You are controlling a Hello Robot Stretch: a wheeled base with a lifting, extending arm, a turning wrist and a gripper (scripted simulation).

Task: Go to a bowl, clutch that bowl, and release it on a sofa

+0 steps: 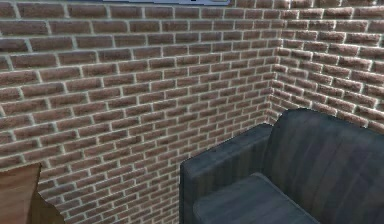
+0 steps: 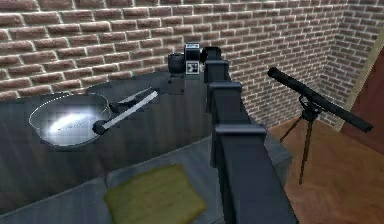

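A shiny metal bowl (image 2: 62, 120) hangs at the far end of the gripper (image 2: 104, 123), in front of the dark sofa's backrest (image 2: 150, 135) and above its seat. The gripper holds the bowl, with its thin fingers (image 2: 128, 108) reaching the bowl's rim. The arm (image 2: 232, 130) rises from the arm side view's bottom edge to the white marker squares (image 2: 192, 58). In the forward view, one end of the dark sofa (image 1: 290, 170) stands in a brick-walled corner at the lower right.
A yellow-green cushion (image 2: 155, 192) lies on the sofa seat below the arm. A dark telescope on a tripod (image 2: 312, 100) stands on wooden floor at the arm side view's right. Brick walls (image 1: 140, 90) close the corner. A wooden piece of furniture (image 1: 18, 195) sits at the forward view's lower left.
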